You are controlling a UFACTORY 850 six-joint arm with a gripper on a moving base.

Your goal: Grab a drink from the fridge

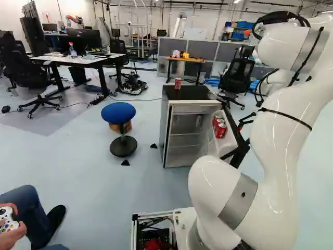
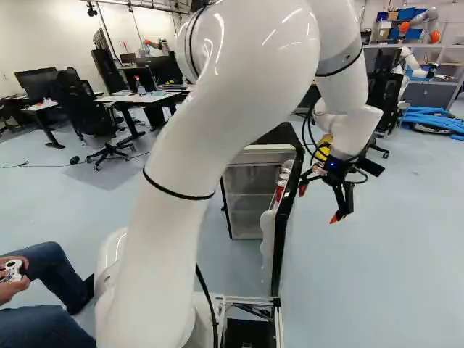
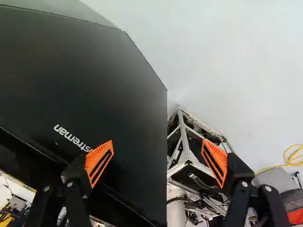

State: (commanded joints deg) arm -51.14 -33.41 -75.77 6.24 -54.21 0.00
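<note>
My gripper point(image 2: 319, 204) is open, on the outer side of the fridge's open door point(image 2: 287, 217). In the wrist view the gripper point(image 3: 157, 144) has its orange-padded fingers wide apart, nothing gripped; the door's black outer face point(image 3: 85, 85) lies ahead and to one side. The small fridge point(image 1: 164, 125) stands open, its inside facing the base, with shelves showing. Red drink cans point(image 1: 219, 127) sit in the door's inner rack in the left base view. One more red can point(image 1: 178, 83) stands upright on the fridge's dark top.
A blue stool point(image 1: 118, 112) stands left of the fridge. Behind are a wooden table point(image 1: 186, 60), an office chair point(image 1: 237, 78) and blue tubing point(image 2: 435, 119). Another robot point(image 2: 412, 61) is at the far right. A seated person's legs and hands with a controller point(image 1: 8, 221) are close at left.
</note>
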